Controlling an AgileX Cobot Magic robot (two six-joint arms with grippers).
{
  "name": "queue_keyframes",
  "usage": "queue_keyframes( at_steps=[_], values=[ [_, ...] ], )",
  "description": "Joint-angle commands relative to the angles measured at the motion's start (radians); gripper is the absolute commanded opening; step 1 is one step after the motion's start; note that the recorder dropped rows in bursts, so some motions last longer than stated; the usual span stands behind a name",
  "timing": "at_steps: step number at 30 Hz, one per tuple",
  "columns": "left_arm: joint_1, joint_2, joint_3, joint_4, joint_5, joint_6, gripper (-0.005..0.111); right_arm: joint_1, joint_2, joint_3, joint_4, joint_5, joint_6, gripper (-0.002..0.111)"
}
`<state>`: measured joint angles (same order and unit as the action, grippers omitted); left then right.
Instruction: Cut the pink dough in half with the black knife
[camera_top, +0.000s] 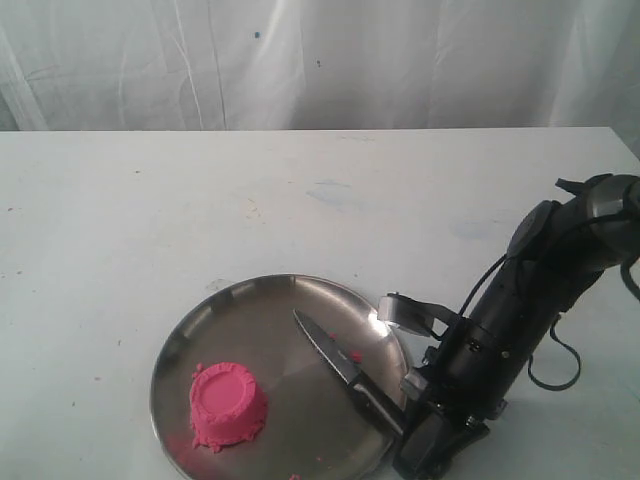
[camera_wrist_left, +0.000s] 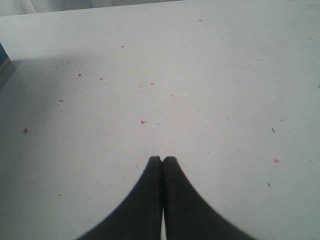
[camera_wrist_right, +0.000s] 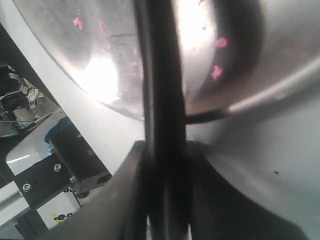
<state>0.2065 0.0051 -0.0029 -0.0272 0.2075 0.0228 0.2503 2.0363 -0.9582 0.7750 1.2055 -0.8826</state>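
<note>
Right gripper (camera_top: 400, 425) clamped on the black knife (camera_top: 335, 360) over a round steel plate (camera_top: 250, 310).

One pink dough (camera_top: 228, 404) mound, crumbly and cup-shaped, sits whole on the shiny plate's near left; the single matte blade lies just beside it, tip pointing up-left. The left gripper (camera_wrist_left: 162, 161) has its fingers pressed together, empty, above a white, scuffed bench (camera_top: 300, 200) dotted with pink crumbs (camera_wrist_left: 142, 121). A creased white curtain (camera_top: 320, 60) hangs behind.

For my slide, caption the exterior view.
Right gripper jaws shut on the black knife, blade over the steel plate beside the uncut pink dough.
</note>
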Motion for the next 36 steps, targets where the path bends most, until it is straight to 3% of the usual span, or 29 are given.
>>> queue_keyframes(
  at_steps=[1, 12, 18, 23, 29, 36],
  values=[
    [0.001, -0.005, 0.003, -0.002, 0.003, 0.004, 0.0, -0.002, 0.0, 0.004, -0.009, 0.011, -0.011, 0.0],
    [0.001, -0.005, 0.003, -0.002, 0.003, 0.004, 0.0, -0.002, -0.055, 0.002, -0.008, 0.016, 0.025, 0.0],
    [0.001, -0.005, 0.003, -0.002, 0.015, 0.004, 0.0, 0.0, -0.231, 0.002, 0.025, 0.016, 0.04, 0.0],
    [0.001, -0.005, 0.003, -0.002, 0.018, 0.004, 0.0, 0.066, -0.408, 0.002, 0.033, 0.007, 0.04, 0.0],
    [0.001, -0.005, 0.003, -0.002, 0.018, 0.004, 0.0, 0.167, -0.598, 0.002, -0.016, -0.077, 0.055, 0.0],
    [0.001, -0.005, 0.003, -0.002, 0.018, 0.004, 0.0, 0.199, -0.782, 0.008, -0.157, -0.334, 0.176, 0.0]
  ],
)
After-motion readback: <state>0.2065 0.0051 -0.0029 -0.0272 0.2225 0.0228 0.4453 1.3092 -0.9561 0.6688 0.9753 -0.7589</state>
